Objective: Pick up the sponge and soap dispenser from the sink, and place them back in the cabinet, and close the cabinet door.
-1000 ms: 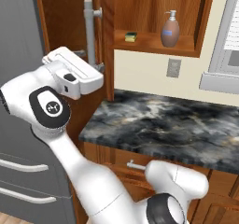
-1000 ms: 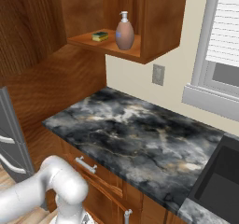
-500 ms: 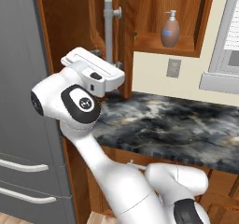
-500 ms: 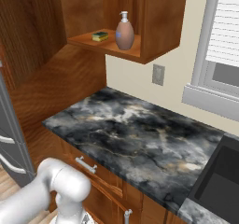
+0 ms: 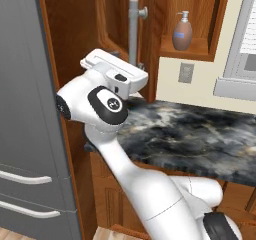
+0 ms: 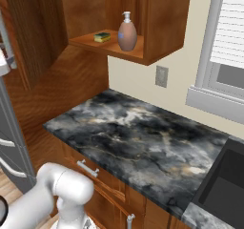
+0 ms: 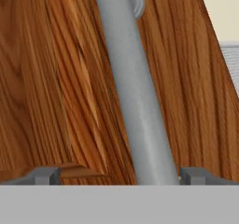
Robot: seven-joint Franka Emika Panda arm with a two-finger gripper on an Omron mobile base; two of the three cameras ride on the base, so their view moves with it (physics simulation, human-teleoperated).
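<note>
**Door Swinging Shut, Shelf Already Stocked**

Swinging steadily toward the cupboard, the cabinet door (image 5: 117,31) has come a good way round since a second ago: its grey handle (image 5: 133,34) has travelled to the right in the left base view, and the arm has followed it, pressing in from behind. From where I stand, the fetching part of the job looks finished. The soap dispenser (image 6: 127,32) stands upright on the shelf of the cabinet (image 6: 162,27), and the sponge (image 6: 101,36) lies flat just beside it, on the side away from the window. Nothing of theirs is left in the corner of the sink (image 6: 224,185) that shows past the worktop (image 6: 138,137).

What remains is the door. It is not yet closed; the shelf is open to view from the right, and the door's edge stands out from the cabinet front.

The tool (image 7: 116,175) is spread wide, its tips either side of the handle's bar with wood grain close behind. It holds nothing; I judge it is pushing rather than gripping.

A little more of the same push should bring the door home.
</note>
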